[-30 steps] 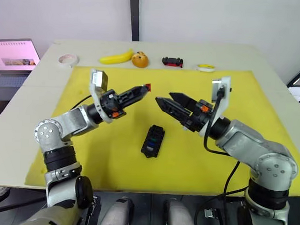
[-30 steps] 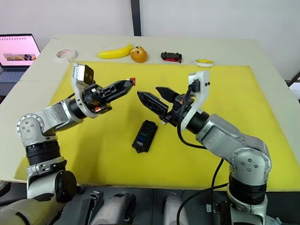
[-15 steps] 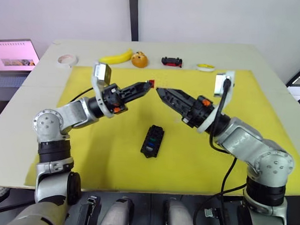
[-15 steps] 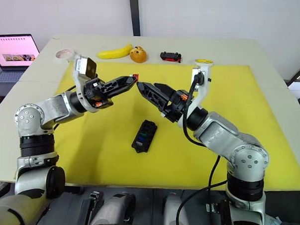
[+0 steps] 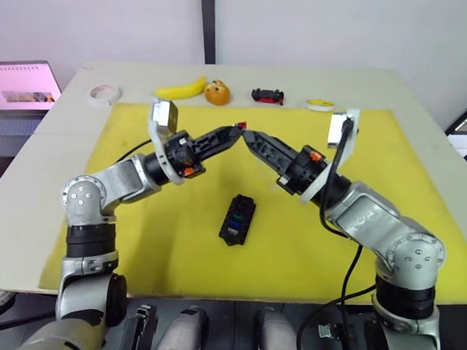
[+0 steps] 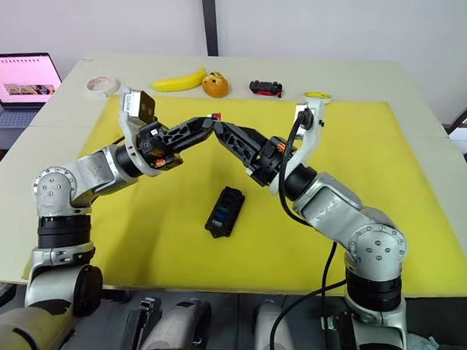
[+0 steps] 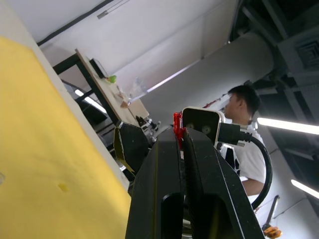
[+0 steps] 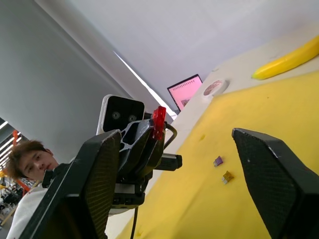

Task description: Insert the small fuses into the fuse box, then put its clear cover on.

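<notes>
Red fuse (image 5: 237, 127) pinched at the very tip of the left claw (image 5: 232, 132), high in the middle of the head view, well above the yellow mat (image 5: 138, 233). Closed fully on it in the left wrist view, only a sliver of red (image 7: 177, 128) poking out past the black fingers (image 7: 164, 164).

Right claw (image 5: 249, 137) now brought in from the right until tips nearly meet, where a second ago a clear gap lay between the two. Spread wide in its own wrist view, fingers (image 8: 94, 174) far apart and empty, with the red fuse (image 8: 159, 121) sitting between them. Looks like a hand-over being set up, probably to regrip the fuse for pushing down into a slot; not yet taken.

Fuse box (image 5: 238, 218) flat on the mat at centre frame, below both claws, unmoved, a few coloured fuses already seated in its rows. Two loose fuses, purple (image 8: 218, 161) and orange (image 8: 228, 176), lying on the mat in the right wrist view. Clear cover not made out anywhere. Much of the job remaining: this fuse, the loose ones, then the lid.
</notes>
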Robot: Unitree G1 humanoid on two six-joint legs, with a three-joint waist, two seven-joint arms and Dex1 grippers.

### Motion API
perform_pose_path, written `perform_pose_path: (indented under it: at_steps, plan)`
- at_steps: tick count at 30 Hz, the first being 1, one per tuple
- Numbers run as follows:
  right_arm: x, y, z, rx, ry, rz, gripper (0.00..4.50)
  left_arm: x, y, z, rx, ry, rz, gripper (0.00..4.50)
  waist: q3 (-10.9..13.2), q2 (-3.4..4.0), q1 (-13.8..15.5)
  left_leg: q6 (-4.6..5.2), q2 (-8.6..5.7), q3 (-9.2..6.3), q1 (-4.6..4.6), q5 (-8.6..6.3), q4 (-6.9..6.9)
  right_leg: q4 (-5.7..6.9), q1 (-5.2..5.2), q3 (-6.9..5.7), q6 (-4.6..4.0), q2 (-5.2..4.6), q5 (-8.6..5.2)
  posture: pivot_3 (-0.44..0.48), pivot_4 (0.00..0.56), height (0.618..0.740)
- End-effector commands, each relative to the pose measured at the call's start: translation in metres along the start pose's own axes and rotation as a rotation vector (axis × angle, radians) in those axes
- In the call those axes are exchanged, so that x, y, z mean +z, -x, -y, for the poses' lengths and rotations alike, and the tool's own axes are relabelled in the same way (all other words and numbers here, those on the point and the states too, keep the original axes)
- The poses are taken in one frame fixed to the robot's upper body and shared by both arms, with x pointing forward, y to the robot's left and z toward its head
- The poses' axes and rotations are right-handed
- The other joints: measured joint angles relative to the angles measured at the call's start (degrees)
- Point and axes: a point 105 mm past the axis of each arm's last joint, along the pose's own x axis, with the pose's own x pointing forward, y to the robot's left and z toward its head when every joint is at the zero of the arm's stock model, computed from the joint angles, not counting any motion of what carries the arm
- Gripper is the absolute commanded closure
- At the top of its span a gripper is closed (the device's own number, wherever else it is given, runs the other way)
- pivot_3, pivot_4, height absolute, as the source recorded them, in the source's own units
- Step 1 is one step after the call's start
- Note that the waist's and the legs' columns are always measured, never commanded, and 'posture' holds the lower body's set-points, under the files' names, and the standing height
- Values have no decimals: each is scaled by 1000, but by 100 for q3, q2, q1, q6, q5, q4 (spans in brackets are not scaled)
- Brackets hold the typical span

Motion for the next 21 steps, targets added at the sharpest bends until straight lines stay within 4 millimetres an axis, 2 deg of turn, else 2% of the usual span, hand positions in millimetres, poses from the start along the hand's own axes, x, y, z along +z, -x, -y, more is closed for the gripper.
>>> perform_pose_path:
  at_steps: [1,5,21]
  plan:
    - [5,-3,-6,26,-5,29,809,2,-2,13,-42,-30,5,4500,0,0,-3,0,0,0,0,0,0,0,0,0,0,0,0,0,150,740]
    - [5,-4,-6,23,-10,36,2064,2,-2,13,-42,-26,5,4500,0,0,-2,1,0,0,0,0,0,0,0,0,0,1,0,0,150,740]
    - [7,-5,-7,21,-27,55,2064,2,-3,13,-41,-13,20,4500,0,0,-4,1,0,0,0,0,0,0,0,0,0,2,0,0,150,740]
